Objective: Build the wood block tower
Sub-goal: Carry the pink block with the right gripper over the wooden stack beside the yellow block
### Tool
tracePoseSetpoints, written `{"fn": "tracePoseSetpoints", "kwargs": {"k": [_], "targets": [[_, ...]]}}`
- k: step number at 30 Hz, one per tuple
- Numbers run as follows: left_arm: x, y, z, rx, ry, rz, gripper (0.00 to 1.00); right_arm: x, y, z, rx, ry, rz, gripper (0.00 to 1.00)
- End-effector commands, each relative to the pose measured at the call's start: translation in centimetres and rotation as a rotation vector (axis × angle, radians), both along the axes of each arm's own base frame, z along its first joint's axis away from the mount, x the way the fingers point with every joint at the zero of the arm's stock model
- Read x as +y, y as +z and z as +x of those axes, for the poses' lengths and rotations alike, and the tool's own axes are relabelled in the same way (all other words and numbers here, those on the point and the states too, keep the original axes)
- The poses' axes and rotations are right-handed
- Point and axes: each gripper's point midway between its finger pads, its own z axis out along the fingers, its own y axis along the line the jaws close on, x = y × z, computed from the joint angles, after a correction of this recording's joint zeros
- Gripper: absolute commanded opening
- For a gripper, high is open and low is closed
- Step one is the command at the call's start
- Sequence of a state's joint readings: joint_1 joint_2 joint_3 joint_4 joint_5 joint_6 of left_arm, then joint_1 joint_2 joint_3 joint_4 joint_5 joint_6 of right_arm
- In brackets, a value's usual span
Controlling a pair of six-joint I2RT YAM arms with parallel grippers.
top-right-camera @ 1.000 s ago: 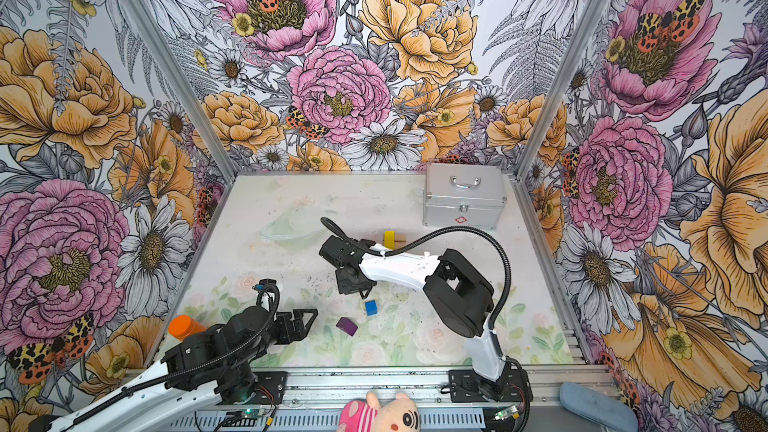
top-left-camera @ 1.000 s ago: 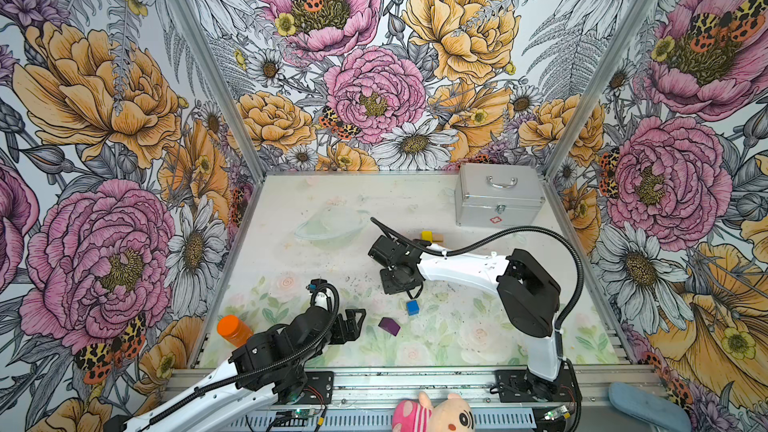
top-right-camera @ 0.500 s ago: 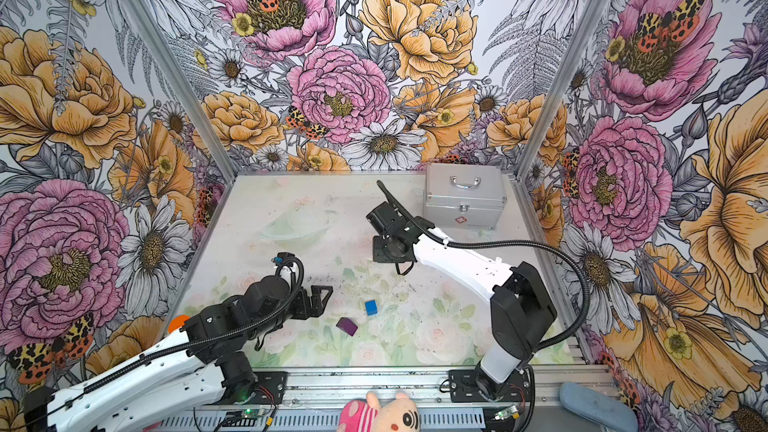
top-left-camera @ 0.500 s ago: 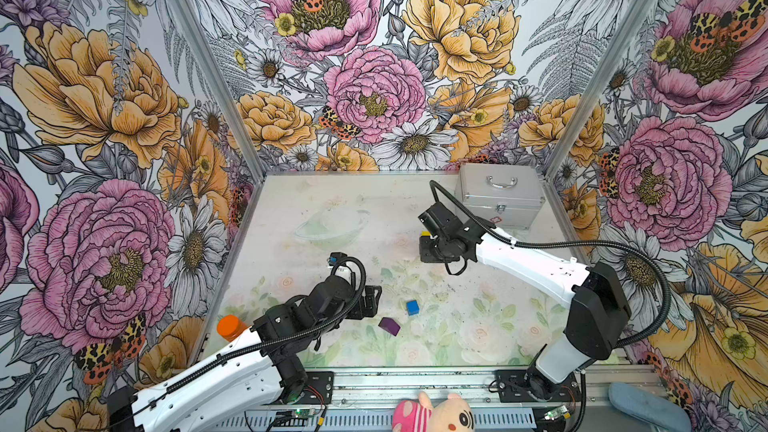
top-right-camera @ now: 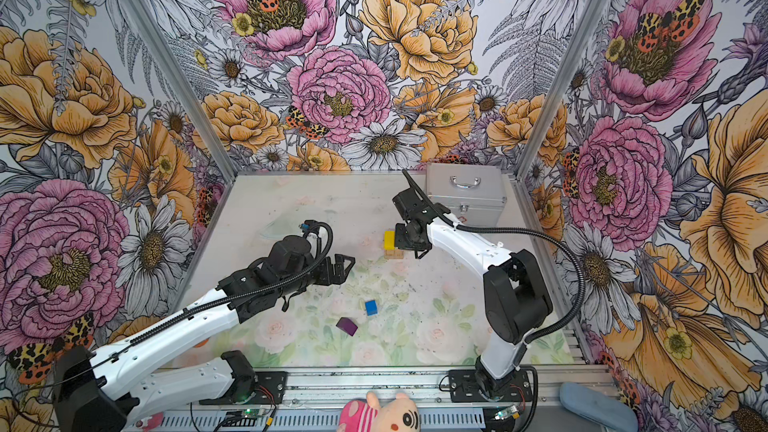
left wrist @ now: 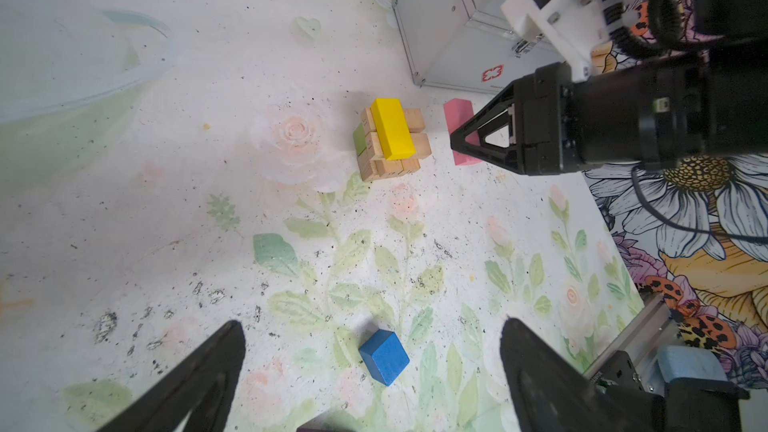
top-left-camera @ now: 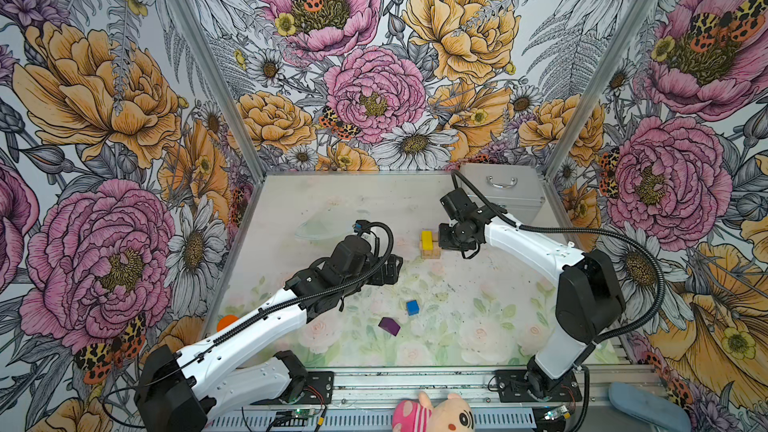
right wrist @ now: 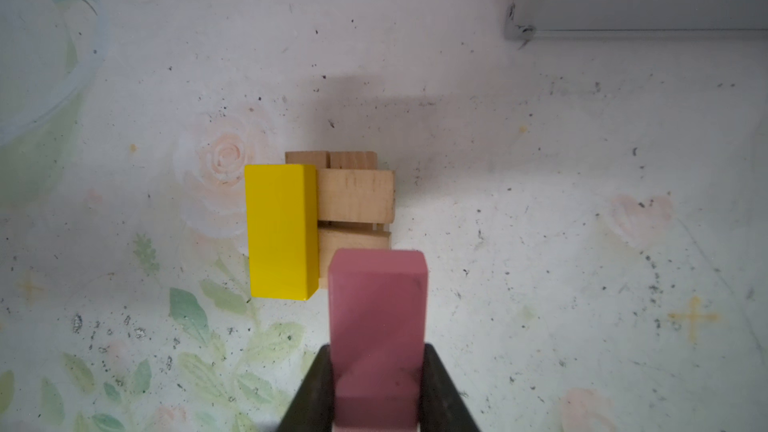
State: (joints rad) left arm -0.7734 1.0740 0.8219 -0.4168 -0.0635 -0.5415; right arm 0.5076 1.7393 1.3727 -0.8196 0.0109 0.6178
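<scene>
The tower is low: crossed plain tan bars, a green piece on one flank and a yellow block lying along one edge of its top. Just beside the tower, with a small gap, the right gripper clamps a pink block. The left gripper hangs near the tower, jaws spread wide and empty. A blue cube and a purple block lie well apart from the tower, and a silver case stands behind it.
</scene>
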Motion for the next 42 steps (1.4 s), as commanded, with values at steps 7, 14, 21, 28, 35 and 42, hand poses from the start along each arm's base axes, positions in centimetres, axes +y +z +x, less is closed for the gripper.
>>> {"fn": "tracePoseSetpoints", "kwargs": {"k": [7,14,21,28,35,42], "targets": [[-0.5,1.1,1.4,-0.031,-0.034,-0.020,0.97,1.2,0.0,2.2,0.001,0.038,0.034,0.25],[-0.2,0.7,1.7,-0.022,-0.029,-0.016,0.97,1.6,-0.7,2.5,0.018,0.046,0.041,0.25],[0.0,0.6,1.8,-0.022,-0.022,-0.016,0.97,1.8,-1.1,2.5,0.028,0.051,0.039,0.25],[0.0,0.5,1.8,-0.018,-0.020,-0.016,0.97,1.9,-1.4,2.7,0.035,0.052,0.041,0.25],[0.1,0.3,1.9,-0.013,-0.018,-0.015,0.97,2.0,-1.6,2.9,0.037,0.054,0.040,0.28],[0.1,0.2,1.9,-0.011,-0.018,-0.013,0.97,2.0,-1.6,3.0,0.036,0.054,0.042,0.31]]}}
